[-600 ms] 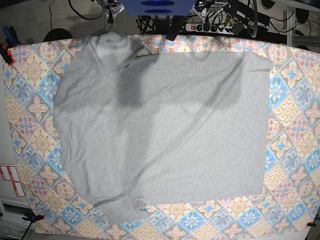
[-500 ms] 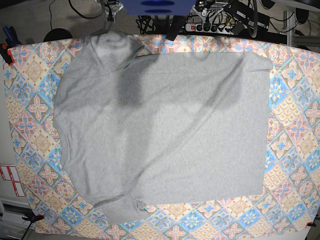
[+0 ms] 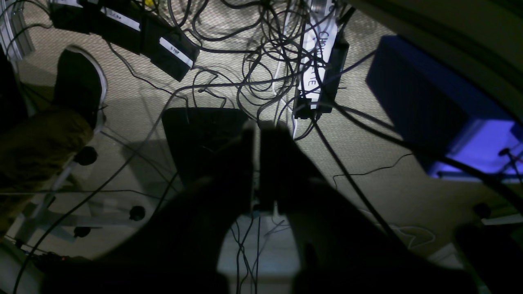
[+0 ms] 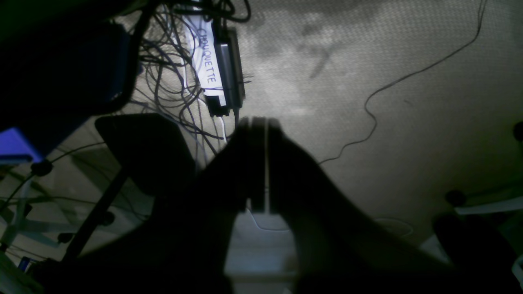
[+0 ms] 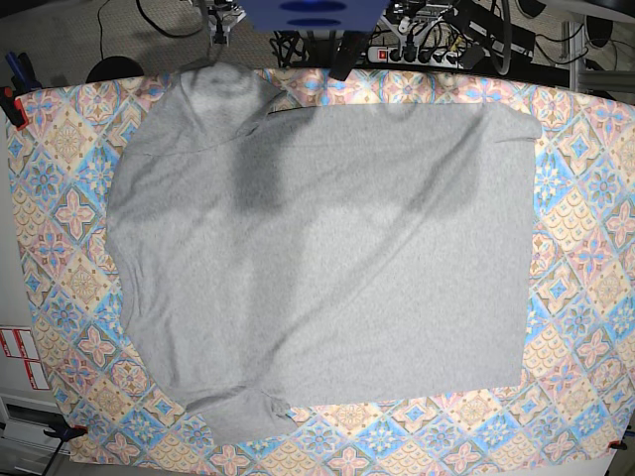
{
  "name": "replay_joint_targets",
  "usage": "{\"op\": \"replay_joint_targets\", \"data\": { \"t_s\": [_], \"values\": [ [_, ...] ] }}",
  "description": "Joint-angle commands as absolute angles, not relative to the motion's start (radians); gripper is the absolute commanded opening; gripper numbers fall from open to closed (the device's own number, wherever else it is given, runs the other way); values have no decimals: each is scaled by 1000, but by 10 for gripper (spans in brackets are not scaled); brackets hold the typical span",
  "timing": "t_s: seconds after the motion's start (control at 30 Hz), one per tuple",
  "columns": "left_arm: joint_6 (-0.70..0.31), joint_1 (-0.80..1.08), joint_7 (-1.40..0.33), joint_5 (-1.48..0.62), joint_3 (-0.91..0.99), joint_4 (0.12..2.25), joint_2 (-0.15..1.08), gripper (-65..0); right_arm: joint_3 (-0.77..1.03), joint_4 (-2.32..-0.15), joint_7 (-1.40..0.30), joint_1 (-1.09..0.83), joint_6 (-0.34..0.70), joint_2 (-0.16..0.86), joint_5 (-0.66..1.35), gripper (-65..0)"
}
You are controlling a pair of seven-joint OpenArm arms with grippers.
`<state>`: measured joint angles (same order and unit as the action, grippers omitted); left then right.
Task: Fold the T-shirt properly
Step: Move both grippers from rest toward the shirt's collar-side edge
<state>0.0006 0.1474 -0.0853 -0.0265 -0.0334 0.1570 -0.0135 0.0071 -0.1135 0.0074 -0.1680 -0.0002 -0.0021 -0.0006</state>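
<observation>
The T-shirt (image 5: 317, 258), light heather grey and plain side up, lies spread flat over the patterned tablecloth (image 5: 585, 297) in the base view, one sleeve at the top left and another at the bottom left. Parts of both arms show at the top edge of that view. In the left wrist view my left gripper (image 3: 256, 134) is a dark silhouette with its fingers pressed together, nothing between them, pointing at the floor. The right wrist view shows my right gripper (image 4: 261, 124) likewise shut and empty over the floor.
A blue box (image 5: 313, 14) and a power strip (image 5: 417, 50) with many cables sit behind the table's far edge. Both wrist views look at carpet, tangled cables (image 3: 261, 49) and chair wheels. Bare tablecloth borders the shirt on the left, right and front.
</observation>
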Motion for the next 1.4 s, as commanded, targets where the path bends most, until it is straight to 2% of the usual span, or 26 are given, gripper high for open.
{"op": "replay_joint_targets", "data": {
  "t_s": [0.0, 0.3, 0.4, 0.57, 0.8, 0.97, 1.07, 1.17, 1.37],
  "values": [
    [2, 153, -84, -27, -35, 159, -13, -650, 8, -113, 7, -174, 2, -1, -1, -650],
    [2, 196, -84, -16, -39, 165, 8, -650, 8, -113, 5, -196, 2, 1, -1, -650],
    [2, 255, -82, -16, -41, 249, 22, -650, 5, -133, 5, -237, 2, 4, -1, -650],
    [2, 378, -84, -15, -41, 427, 51, -650, 2, -294, -4, -348, 2, 53, -1, -650],
    [2, 501, -84, -18, -41, 555, 74, -650, 8, -565, -53, -510, 2, 108, 1, -650],
    [2, 628, -84, -18, -41, 748, 99, -650, 25, -668, -51, -585, 1, 137, 1, -650],
    [2, 722, -84, -21, -41, 909, 114, -650, 140, -725, -44, -641, 1, 139, 1, -650],
    [2, 808, -84, -28, -41, 1078, 142, -650, 228, -842, -44, -700, 1, 139, -1, -650],
    [2, 931, -84, -30, -38, 1336, 177, -650, 248, -1086, -51, -817, 1, 143, 1, -650]
  ]
}}
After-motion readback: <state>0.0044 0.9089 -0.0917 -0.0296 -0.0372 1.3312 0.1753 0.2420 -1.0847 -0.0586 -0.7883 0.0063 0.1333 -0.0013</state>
